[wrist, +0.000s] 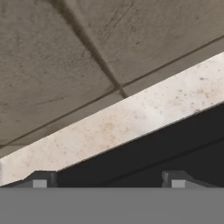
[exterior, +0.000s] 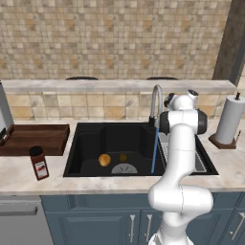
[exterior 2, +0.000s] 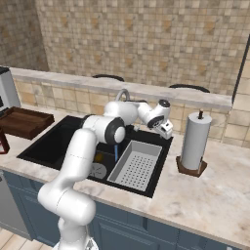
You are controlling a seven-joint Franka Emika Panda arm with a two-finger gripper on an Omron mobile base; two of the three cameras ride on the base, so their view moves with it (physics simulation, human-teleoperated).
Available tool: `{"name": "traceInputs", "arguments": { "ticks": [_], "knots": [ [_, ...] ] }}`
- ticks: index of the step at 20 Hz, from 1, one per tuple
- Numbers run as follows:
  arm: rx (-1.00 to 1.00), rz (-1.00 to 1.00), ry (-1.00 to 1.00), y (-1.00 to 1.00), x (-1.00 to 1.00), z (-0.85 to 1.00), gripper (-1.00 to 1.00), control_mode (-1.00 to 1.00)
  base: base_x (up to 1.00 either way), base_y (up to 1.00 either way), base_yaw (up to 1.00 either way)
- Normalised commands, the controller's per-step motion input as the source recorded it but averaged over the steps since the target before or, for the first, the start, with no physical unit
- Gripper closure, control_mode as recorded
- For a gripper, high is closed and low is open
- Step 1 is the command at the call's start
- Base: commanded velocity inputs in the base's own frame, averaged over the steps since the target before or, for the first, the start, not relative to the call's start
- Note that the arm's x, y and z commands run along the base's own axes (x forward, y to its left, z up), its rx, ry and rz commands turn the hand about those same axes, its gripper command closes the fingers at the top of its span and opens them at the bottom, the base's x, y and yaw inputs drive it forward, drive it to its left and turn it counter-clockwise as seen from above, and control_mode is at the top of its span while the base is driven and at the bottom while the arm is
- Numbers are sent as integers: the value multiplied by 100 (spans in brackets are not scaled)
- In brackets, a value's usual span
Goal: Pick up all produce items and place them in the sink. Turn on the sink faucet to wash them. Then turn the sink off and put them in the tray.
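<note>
Status: orange-yellow fruit (exterior: 104,160) and smaller olive-brown fruit (exterior: 123,157) both in sink (exterior: 86,143), faucet (exterior: 156,103) apparently running; remaining: shut-off, transfer to tray (exterior: 33,139); pincer (wrist: 109,179) wide, empty, to the right of the faucet.

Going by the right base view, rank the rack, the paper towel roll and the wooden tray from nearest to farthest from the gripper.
From the gripper:
1. Rack, in the sink's right side, just below the gripper.
2. Paper towel roll, on the counter to the right.
3. Wooden tray, far left of the sink.
</note>
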Motion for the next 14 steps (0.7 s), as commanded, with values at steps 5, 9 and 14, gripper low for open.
{"name": "traceInputs", "arguments": {
  "ticks": [5, 9, 14],
  "knots": [
    [1, 6, 7, 13, -2, -42, -100, -100, 0, 0, 0],
    [4, 8, 6, 22, -12, -35, -100, -100, 0, 0, 0],
    [7, 9, 3, 31, -24, -28, -100, -100, 0, 0, 0]
  ]
}}
